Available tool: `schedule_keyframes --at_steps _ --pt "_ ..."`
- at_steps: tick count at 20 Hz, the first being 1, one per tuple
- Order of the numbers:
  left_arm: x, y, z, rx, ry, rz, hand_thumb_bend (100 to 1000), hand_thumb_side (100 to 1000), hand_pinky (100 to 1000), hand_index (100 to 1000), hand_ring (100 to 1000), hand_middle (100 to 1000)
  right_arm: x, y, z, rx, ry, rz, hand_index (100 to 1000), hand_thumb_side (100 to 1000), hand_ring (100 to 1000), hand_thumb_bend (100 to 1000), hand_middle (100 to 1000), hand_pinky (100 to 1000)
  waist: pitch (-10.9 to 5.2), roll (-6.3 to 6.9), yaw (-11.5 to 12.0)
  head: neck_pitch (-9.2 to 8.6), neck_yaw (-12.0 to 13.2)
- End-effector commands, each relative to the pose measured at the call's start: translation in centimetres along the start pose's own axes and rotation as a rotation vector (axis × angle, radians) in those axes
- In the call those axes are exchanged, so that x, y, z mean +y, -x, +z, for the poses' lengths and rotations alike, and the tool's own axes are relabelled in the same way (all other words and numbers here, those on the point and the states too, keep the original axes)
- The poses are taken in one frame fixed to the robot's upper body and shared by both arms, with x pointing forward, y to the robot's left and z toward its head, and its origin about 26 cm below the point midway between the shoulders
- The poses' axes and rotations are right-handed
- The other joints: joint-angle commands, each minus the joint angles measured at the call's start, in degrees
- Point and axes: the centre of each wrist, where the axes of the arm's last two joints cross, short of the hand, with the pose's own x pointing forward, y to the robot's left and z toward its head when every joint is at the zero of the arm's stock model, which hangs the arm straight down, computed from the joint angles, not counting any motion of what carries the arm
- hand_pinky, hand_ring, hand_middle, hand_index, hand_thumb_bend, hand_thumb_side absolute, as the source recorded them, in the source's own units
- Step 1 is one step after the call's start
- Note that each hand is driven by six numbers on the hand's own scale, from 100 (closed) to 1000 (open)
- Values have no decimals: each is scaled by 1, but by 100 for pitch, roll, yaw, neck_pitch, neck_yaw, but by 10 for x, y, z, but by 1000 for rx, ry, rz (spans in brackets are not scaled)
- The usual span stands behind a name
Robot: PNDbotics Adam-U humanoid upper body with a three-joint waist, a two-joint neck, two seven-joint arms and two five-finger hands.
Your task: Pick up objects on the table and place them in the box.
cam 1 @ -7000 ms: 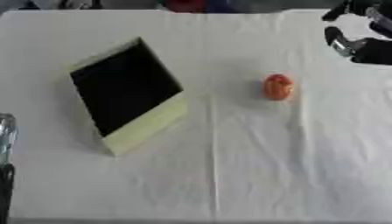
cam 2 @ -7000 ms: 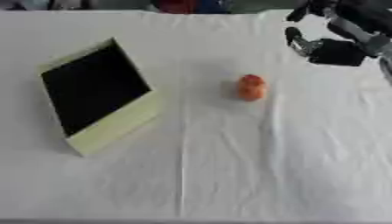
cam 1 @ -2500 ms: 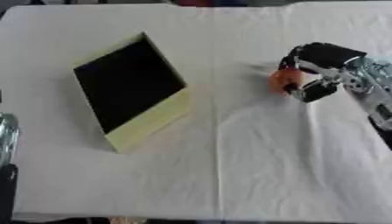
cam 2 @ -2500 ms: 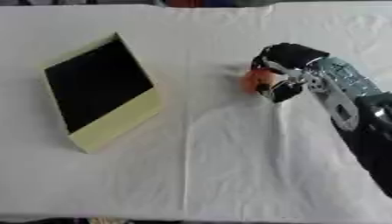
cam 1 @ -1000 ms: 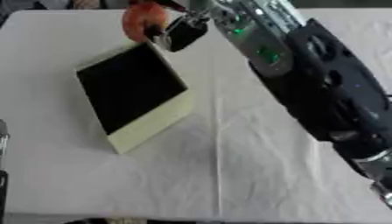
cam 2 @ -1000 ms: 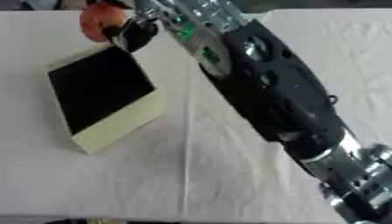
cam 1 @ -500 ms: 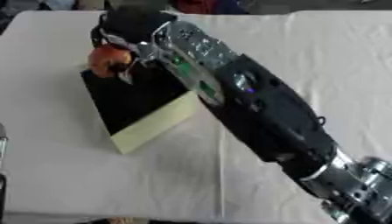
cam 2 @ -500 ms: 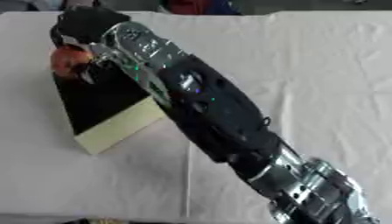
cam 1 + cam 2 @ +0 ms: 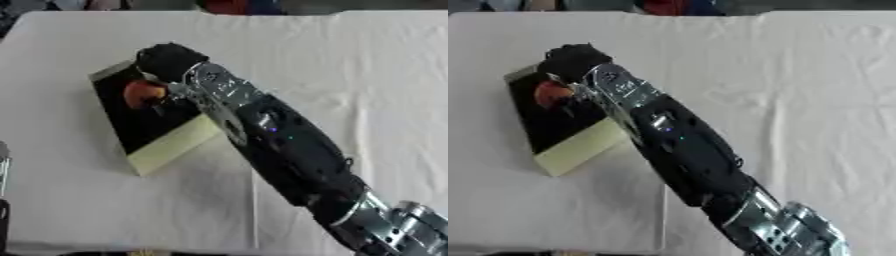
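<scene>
Here the right robot hand (image 9: 166, 62) grips the orange fruit (image 9: 143, 93) over the box (image 9: 166, 150).

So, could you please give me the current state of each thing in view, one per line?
box: open on top, dark inside, lying askew on the table.
orange-red object: held over the box's opening, not yet released.
right hand: curled round the orange-red object, arm stretched across the table.
white tablecloth: spread flat, lightly creased.
left hand: not in view.

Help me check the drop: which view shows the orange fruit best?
The left eye view: the orange fruit shows round and bright over the box, beside the right hand. The right eye view shows it darker, partly hidden by that hand.
</scene>
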Motion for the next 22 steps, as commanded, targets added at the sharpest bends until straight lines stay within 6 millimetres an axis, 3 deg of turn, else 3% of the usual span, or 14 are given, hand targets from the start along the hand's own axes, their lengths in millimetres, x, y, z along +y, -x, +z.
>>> schedule_keyframes --at_steps 1,6,7,9,11,14,22 --pt "-1 -6 -6 -30 10 9 100 659 567 767 704 777 -8 -5 -3 -19 14 15 732 113 800 100 503 821 -88 41 3 -59 12" --pt "-1 -6 -6 -30 9 12 100 660 568 767 703 777 -6 -7 -4 -51 -28 36 797 100 855 100 637 858 -76 44 17 -57 24" --pt "-1 -6 -6 -29 9 13 100 661 568 767 703 777 -7 -8 -4 -54 -32 48 843 286 879 100 688 870 -73 44 21 -59 27" --pt "-2 -6 -7 -29 8 15 100 661 568 767 704 777 -10 -8 -4 -54 -32 78 869 389 897 100 722 880 -64 43 26 -63 33" --pt "-2 -6 -7 -30 8 17 100 661 568 767 704 777 -14 -10 -3 -48 -30 112 885 437 911 100 739 889 -58 42 28 -63 34" --pt "-2 -6 -7 -29 8 18 100 661 568 767 704 777 -17 -10 -3 -32 -29 150 895 446 918 100 747 896 -56 43 30 -67 34" --pt "-2 -6 -7 -27 9 20 100 661 568 767 705 777 -33 -14 2 -21 45 168 867 349 904 100 718 889 -78 56 14 -82 30"
